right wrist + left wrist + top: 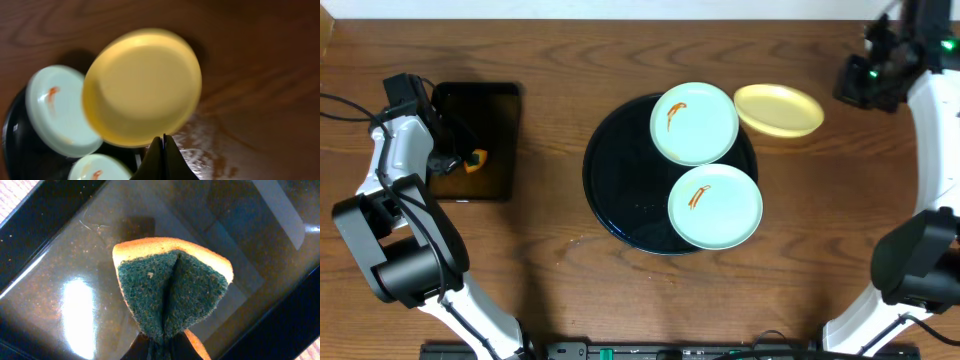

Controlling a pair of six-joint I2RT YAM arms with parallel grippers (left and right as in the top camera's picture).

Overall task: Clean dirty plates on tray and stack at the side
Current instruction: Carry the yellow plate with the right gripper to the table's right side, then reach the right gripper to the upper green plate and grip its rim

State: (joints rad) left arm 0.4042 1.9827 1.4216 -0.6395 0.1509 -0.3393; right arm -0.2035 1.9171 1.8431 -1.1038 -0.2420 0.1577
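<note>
Left jaws tight on folded, scratchy green-and-yellow sponge (170, 290); right jaws closed, empty

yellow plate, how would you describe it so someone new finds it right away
Find the large round black tray near the centre of the overhead view. The yellow plate sits at its upper-right edge. It is the only yellow one and unmarked; the two mint-blue plates on the tray carry orange streaks.

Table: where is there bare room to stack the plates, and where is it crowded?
Bare wood lies between the rectangular tray and the round tray, and right of the round tray below the yellow plate. Crowded: the round tray's right half, holding two mint plates, the yellow one beside its rim.
</note>
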